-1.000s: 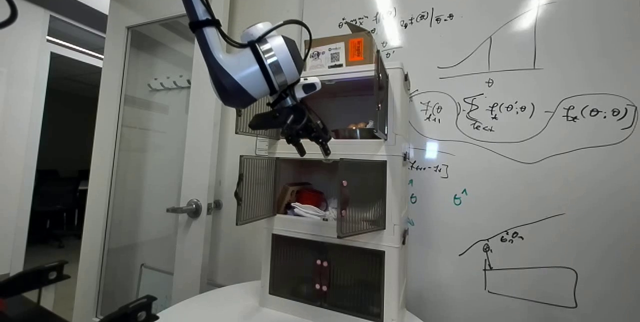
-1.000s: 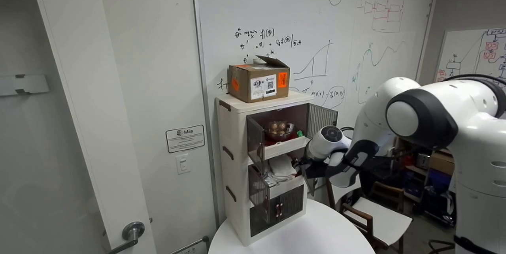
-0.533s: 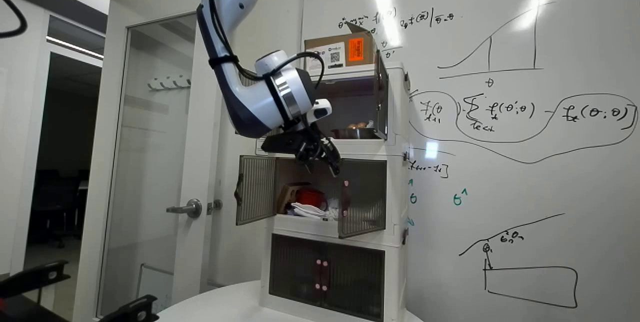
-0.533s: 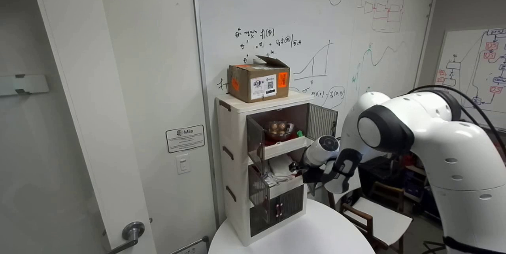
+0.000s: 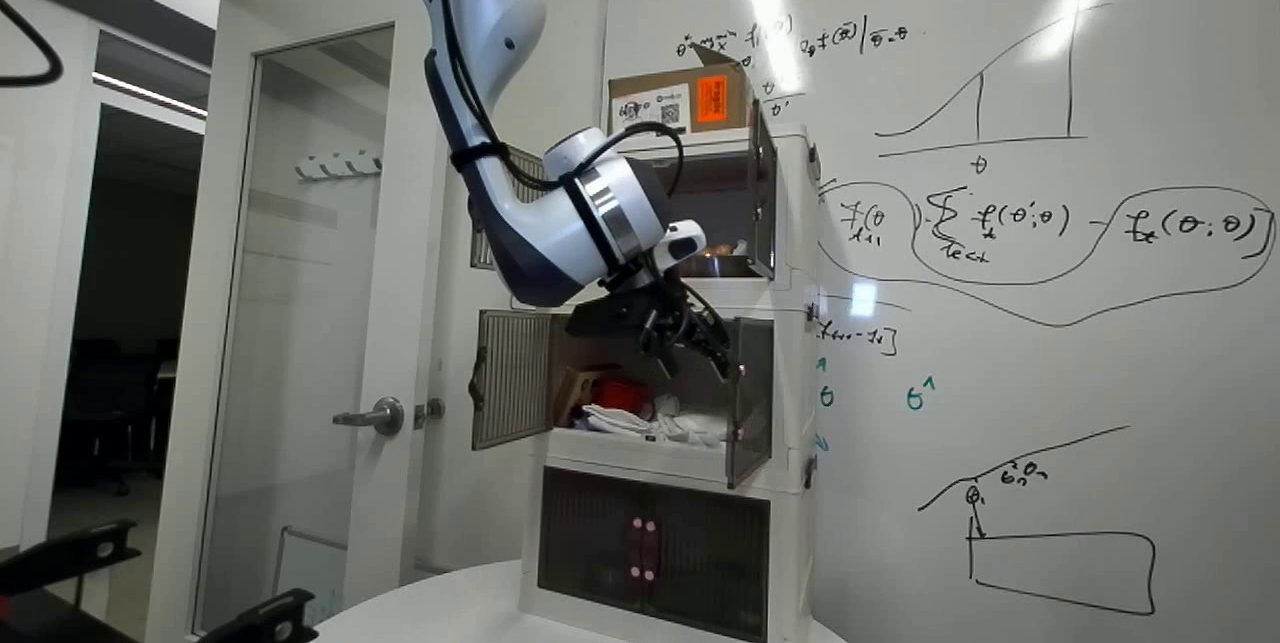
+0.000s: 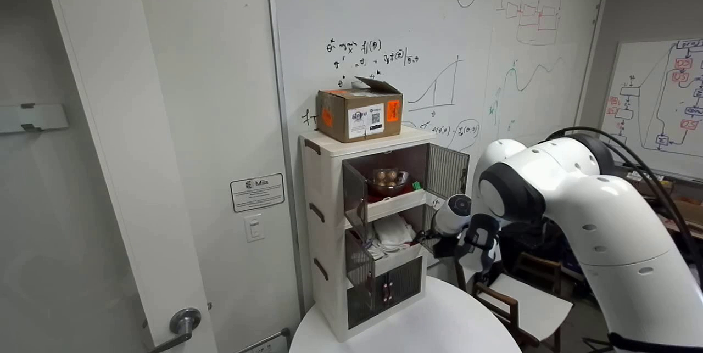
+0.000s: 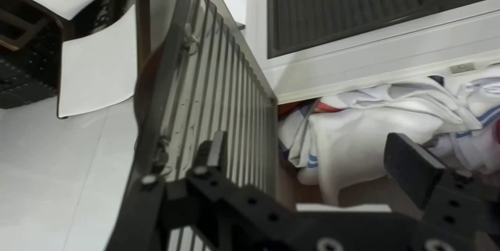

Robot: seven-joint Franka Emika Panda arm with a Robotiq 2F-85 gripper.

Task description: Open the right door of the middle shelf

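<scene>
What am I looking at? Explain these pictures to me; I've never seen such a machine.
The machine is a single robot arm ending in a two-fingered pincer. The wider pictures come from two cameras standing apart from it; the close-up is its wrist view, so the pincer shows in the foreground.

On a white table stands a small white cabinet with a cardboard box on top. White cloths lie in its middle shelf.

The pincer is open and holds nothing. It is close beside the right door of that shelf, which stands open; whether the two touch, I cannot tell.
</scene>
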